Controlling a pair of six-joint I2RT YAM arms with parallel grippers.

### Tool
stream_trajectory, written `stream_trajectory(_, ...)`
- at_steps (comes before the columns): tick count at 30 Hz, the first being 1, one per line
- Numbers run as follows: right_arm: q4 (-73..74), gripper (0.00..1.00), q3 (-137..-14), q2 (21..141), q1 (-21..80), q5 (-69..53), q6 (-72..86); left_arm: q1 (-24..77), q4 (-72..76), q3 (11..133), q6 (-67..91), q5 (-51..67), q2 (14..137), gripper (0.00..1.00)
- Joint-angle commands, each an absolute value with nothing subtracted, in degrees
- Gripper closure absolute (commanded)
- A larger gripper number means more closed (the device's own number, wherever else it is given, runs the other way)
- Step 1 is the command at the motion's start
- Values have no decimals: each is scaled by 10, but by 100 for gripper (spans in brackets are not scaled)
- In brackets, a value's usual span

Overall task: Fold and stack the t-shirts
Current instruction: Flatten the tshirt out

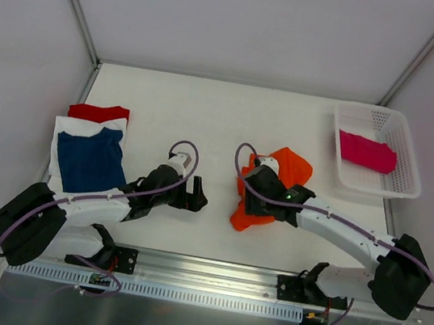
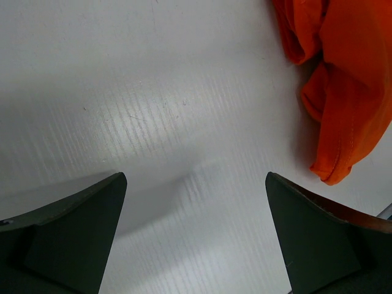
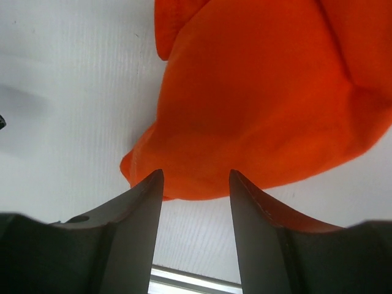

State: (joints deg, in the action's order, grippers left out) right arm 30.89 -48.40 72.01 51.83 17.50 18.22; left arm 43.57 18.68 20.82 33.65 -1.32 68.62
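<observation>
A bright orange t-shirt [image 1: 285, 171] lies crumpled on the white table, right of centre. My right gripper [image 1: 254, 201] hangs over its near-left part. In the right wrist view its jaws [image 3: 196, 177] stand open a moderate gap, with the orange cloth [image 3: 257, 104] just past the tips and nothing pinched between them. My left gripper [image 1: 194, 196] rests low on the table left of the shirt, open wide [image 2: 195, 177] over bare table, with the orange shirt [image 2: 343, 92] off to its right. At the left edge lies a pile with a navy blue t-shirt [image 1: 90, 162] on a white one [image 1: 65, 130] and a red one [image 1: 98, 111].
A white mesh basket [image 1: 397, 185] stands at the back right with a magenta pink t-shirt [image 1: 366, 151] inside. Enclosure walls ring the table [image 1: 208, 112]. An aluminium rail [image 1: 209, 269] runs along the near edge by the arm bases.
</observation>
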Motion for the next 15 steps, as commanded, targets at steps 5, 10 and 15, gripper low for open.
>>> stream_trajectory(5,243,50,-514,775,544,161,203,441,176,218,328,-20,653,1)
stream_trajectory(10,255,50,-531,780,550,164,202,441,176,218,325,-24,656,1)
stream_trajectory(15,258,50,-535,780,559,168,202,441,182,219,328,-21,667,1)
